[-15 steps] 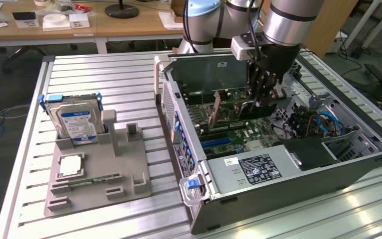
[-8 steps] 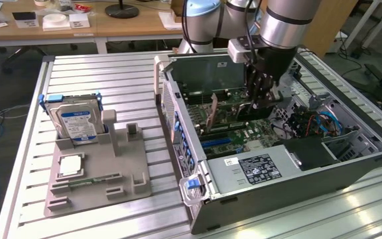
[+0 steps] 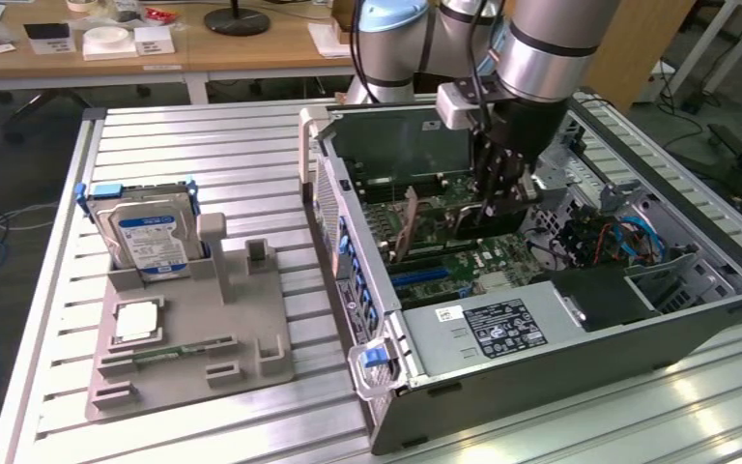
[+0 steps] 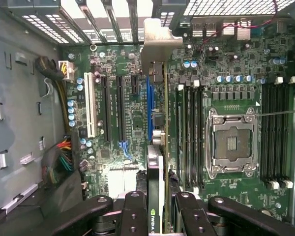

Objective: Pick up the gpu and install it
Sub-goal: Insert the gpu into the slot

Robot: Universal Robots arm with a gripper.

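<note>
The gpu (image 4: 157,157) is seen edge-on inside the open computer case (image 3: 578,358). It is held upright over the motherboard (image 4: 132,98), with its silver end bracket (image 4: 157,49) at the slotted rear wall. It is clamped between the black fingers (image 4: 135,216) at the end away from the bracket. Its edge lies along the motherboard's blue slot (image 4: 149,105) (whether it is seated there cannot be told). The empty CPU socket (image 4: 232,142) is set well to one side. Outside the case, a hard drive (image 3: 150,237) stands in a grey holder (image 3: 190,338) on the tabletop (image 3: 216,135).
</note>
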